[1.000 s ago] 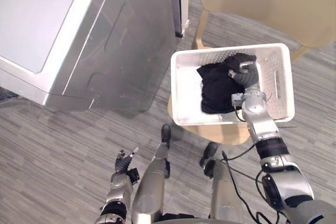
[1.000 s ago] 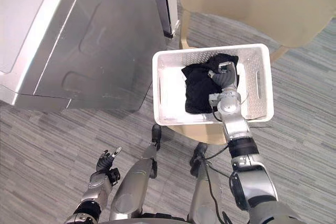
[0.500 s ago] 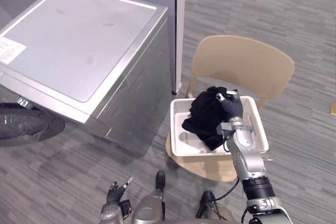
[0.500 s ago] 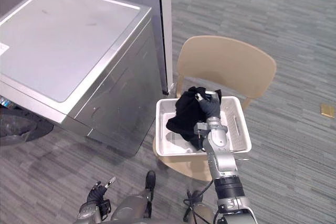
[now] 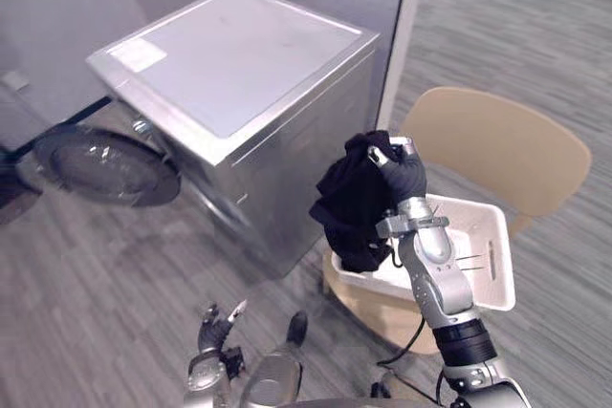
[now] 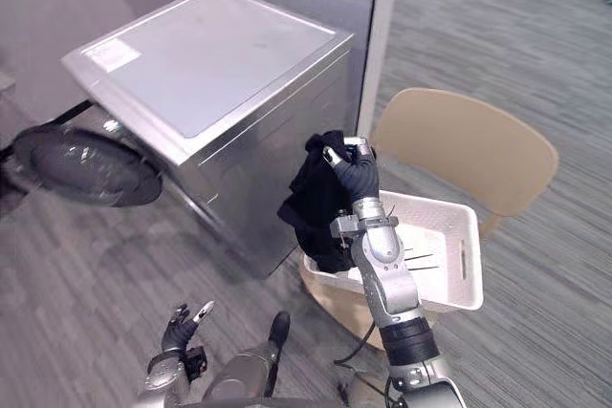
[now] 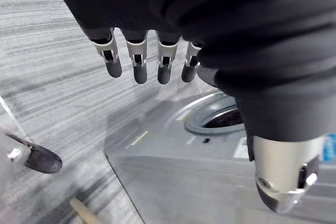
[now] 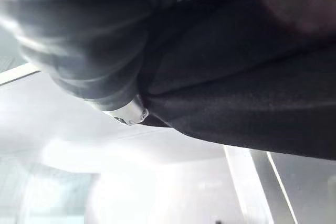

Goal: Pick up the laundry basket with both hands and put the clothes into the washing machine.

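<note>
A: What is the right hand [image 5: 404, 177] doing?

B: It is raised above the chair, fingers curled tight into the top of the black garment [image 5: 352, 205]. In the right wrist view, dark cloth lies pressed against the hand.

A: And how does the garment hang?

B: Its long axis runs close to upright — bunched at the top where the hand grips it, draping down from there. The lower end points at the corner of the laundry basket [image 5: 501, 278] nearest the washing machine; whether it touches the rim there cannot be told.

A: Where is the basket?

B: It sits on the seat of the tan chair [image 5: 497, 140], just below the hand, with its long side running across the seat. One slotted handle shows on the right wall.

A: What lies beyond that?

B: The washing machine [image 5: 239, 64] stands to the left of the chair, and its round door [image 5: 110, 164] is swung open on the front, away from the garment.

A: And the left hand [image 5: 216, 320]?

B: It hangs low over the grey floor [image 5: 76, 284], well apart from the basket. Its fingers [image 7: 135, 64] are straight and spread — holding nothing.
</note>
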Motion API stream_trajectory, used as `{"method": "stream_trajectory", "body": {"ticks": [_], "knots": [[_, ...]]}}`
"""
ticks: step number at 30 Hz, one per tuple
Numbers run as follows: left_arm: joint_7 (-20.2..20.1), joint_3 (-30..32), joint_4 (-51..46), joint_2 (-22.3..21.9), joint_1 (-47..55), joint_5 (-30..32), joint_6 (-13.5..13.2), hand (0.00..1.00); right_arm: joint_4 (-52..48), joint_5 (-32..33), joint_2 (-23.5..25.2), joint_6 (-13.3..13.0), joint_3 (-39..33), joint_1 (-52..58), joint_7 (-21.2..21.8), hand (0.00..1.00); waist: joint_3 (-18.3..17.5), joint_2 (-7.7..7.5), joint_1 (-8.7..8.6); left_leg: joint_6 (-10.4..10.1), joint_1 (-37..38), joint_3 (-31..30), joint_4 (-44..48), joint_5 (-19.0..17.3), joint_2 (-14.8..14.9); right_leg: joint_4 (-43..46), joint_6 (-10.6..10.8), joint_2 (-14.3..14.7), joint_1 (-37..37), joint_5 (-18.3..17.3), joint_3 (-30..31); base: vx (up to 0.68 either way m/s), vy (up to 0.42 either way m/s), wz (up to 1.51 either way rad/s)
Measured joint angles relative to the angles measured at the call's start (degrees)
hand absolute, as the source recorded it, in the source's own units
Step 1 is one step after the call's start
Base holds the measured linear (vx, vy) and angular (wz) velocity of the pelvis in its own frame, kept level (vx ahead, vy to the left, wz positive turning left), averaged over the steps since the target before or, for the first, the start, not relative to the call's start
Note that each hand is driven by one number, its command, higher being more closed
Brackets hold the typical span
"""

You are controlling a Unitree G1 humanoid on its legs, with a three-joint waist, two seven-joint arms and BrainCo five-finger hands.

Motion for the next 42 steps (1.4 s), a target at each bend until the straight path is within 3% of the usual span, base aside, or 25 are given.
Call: {"method": "stream_trajectory", "body": {"ticks": [1,2,4,5,6,9,11,12,13,16,22,23,31,32,38,42], "knots": [[-0.03,-1.21,-1.45,-0.22,-0.19,-0.01,0.02,0.0,-0.37,-0.39,-0.62,-0.11,0.0,-0.17,-0.14,1.0,0.17,0.47,0.02,1.7,0.11,2.11,-1.11,-2.41,1.13,-1.13,-1.05,-0.02,0.16,0.66,-1.96,-0.27,-0.205,1.14],[-0.14,-3.16,-4.53,-0.28,-0.92,0.06,-0.01,0.0,-0.3,-1.12,-1.41,-0.03,-0.16,-1.19,-0.61,1.0,0.75,-0.25,-0.15,2.91,-0.53,6.97,-0.57,-6.56,2.01,-3.42,-2.54,-1.22,0.77,2.37,-4.41,-0.26,-0.181,0.98],[-0.17,-5.13,-10.0,-0.04,-0.82,0.29,-0.21,0.0,-0.34,-1.95,-1.6,0.03,-0.1,-2.91,-0.7,1.0,0.98,-1.37,-0.13,2.46,0.11,12.71,5.53,-6.26,1.32,-5.04,-3.45,-3.27,1.03,4.34,-6.49,-0.18,-0.167,0.82],[-0.19,-5.89,-13.52,0.05,-0.68,1.81,-0.76,0.0,-0.34,-2.58,-1.66,-0.02,0.19,-4.45,-0.63,1.0,0.68,-0.9,-0.68,2.44,1.7,15.25,10.18,-6.29,1.5,-6.54,-3.87,-3.59,1.01,5.81,-7.71,-0.19,-0.173,0.72],[-0.15,-5.95,-16.73,0.33,-0.93,3.31,-1.61,0.0,-0.33,-2.91,-1.7,-0.04,0.74,-6.09,-0.52,1.0,0.03,0.13,-1.57,1.14,3.5,16.7,14.07,-8.81,2.17,-8.07,-4.17,-3.53,0.81,7.22,-9.25,-0.16,-0.097,0.65],[-0.15,-6.94,-19.5,3.26,-4.98,7.47,-4.09,0.0,0.02,-3.07,-1.79,-0.11,2.66,-9.66,0.55,1.0,-0.23,0.54,-1.71,0.69,9.29,17.29,15.93,-14.59,2.79,-12.74,-4.17,-3.45,0.9,11.22,-10.71,-0.15,-0.004,0.31],[-0.17,-9.08,-20.22,4.3,-6.85,9.0,-4.13,0.0,0.0,-2.85,-1.63,-0.18,4.88,-10.36,1.74,1.0,-0.97,1.55,-2.81,0.41,14.61,17.43,9.11,-14.13,2.79,-16.62,-3.36,-2.83,2.49,13.81,-12.31,-0.09,0.071,0.35],[-0.22,-11.29,-21.41,4.21,-8.23,9.74,-4.37,0.0,-0.08,-2.37,-1.55,-0.28,5.9,-10.38,2.99,1.0,-2.15,3.16,-3.41,-0.57,16.99,17.3,2.87,-13.57,3.6,-18.95,-2.57,-1.54,3.16,15.35,-13.68,-0.11,0.165,0.44],[-0.23,-12.38,-21.91,4.32,-9.29,10.66,-4.67,0.0,-0.07,-1.96,-1.26,-0.29,6.32,-10.38,3.37,1.0,-2.39,3.35,-3.32,-1.37,17.52,17.34,0.98,-13.25,3.93,-19.52,-2.29,-1.23,3.16,15.89,-13.92,-0.1,0.163,0.33],[-0.14,-16.95,-22.07,5.51,-12.55,14.13,-5.29,0.0,0.04,0.35,2.73,-0.2,12.1,-10.33,5.77,1.0,-3.2,1.34,-3.02,-1.77,17.8,17.39,0.31,-12.24,3.07,-24.18,-1.15,-1.39,5.44,19.72,-13.94,-0.1,0.133,0.04],[1.29,-21.31,-20.35,6.74,-17.25,19.53,-5.8,0.0,0.35,7.86,6.52,-0.31,21.14,-10.4,9.02,1.0,-5.34,-0.24,-3.12,-0.54,18.78,16.05,0.09,-11.26,2.08,-29.79,-0.49,-1.34,9.54,23.11,-15.16,-0.06,0.056,0.12],[1.72,-21.51,-18.94,6.74,-18.67,20.48,-5.77,1.0,1.2,9.64,6.53,-0.31,22.2,-10.41,9.31,1.0,-5.35,-0.22,-3.12,-0.42,19.22,15.98,-0.27,-10.87,2.0,-30.78,-0.58,-1.21,10.23,23.85,-15.19,-0.07,0.015,0.04],[5.69,-23.22,-12.48,7.84,-23.24,24.76,-3.71,1.0,4.52,19.65,6.06,-0.33,24.98,-9.38,9.19,1.0,-6.68,-0.16,-5.07,-0.93,19.29,15.95,-3.05,-8.85,2.38,-38.41,-1.5,0.61,12.3,28.64,-15.13,-0.06,0.001,-0.03],[6.12,-23.23,-12.19,7.96,-23.29,24.67,-3.53,1.0,4.52,20.35,6.02,-0.33,25.01,-8.75,9.19,0.0,-6.7,-0.19,-5.21,-1.05,19.34,16.0,-3.08,-8.76,2.33,-39.05,-1.51,0.68,12.61,29.02,-15.16,0.0,0.0,0.0],[6.29,-19.43,-12.21,6.37,-22.19,22.13,-3.21,1.0,4.47,21.16,6.01,-1.44,24.83,-2.87,9.39,0.0,-6.85,-0.15,-5.93,-1.37,19.83,15.96,-3.45,-8.55,3.13,-41.1,-2.1,2.19,13.76,29.71,-15.25,0.0,-0.004,-0.01],[6.44,-15.39,-12.42,4.97,-19.98,20.33,-3.19,1.0,4.47,15.6,5.04,-1.48,21.7,1.02,9.18,0.0,-6.86,-0.17,-5.94,-1.38,20.11,16.04,-3.66,-8.55,3.45,-41.13,-2.15,2.73,13.91,29.61,-15.21,0.0,0.0,0.0]]}}
